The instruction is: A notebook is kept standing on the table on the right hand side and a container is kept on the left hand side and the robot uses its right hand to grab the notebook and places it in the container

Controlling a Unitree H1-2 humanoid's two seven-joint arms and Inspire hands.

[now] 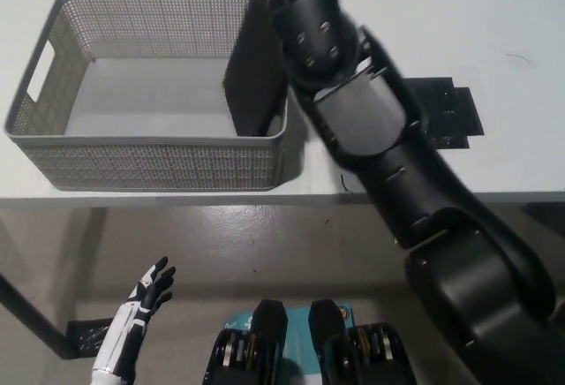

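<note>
Notebook point(254, 85): leaning upright inside basket point(132, 160), against its right wall. Right hand hiding above it, grip unclear. Left hand point(146, 292) hanging spread, below basket. Risk: notebook tipping outward if jostled.

- Bright, even light from overhead; the white counter point(459, 14) is close to washed out at the top.
- The basket point(150, 164) throws a soft shadow onto its own floor along the left and near walls, and a faint one on the counter at its right.
- The black arm point(397, 173) shows small glossy highlights on its curved shells; detail in its dark parts is mostly lost.
- The floor point(221, 244) below the counter edge is dimmer, with dull grey reflections.
- Focus is fair throughout; the basket mesh reads clearly.
- The arm's near part, at the lower right, looks enlarged by the wide lens.
</note>
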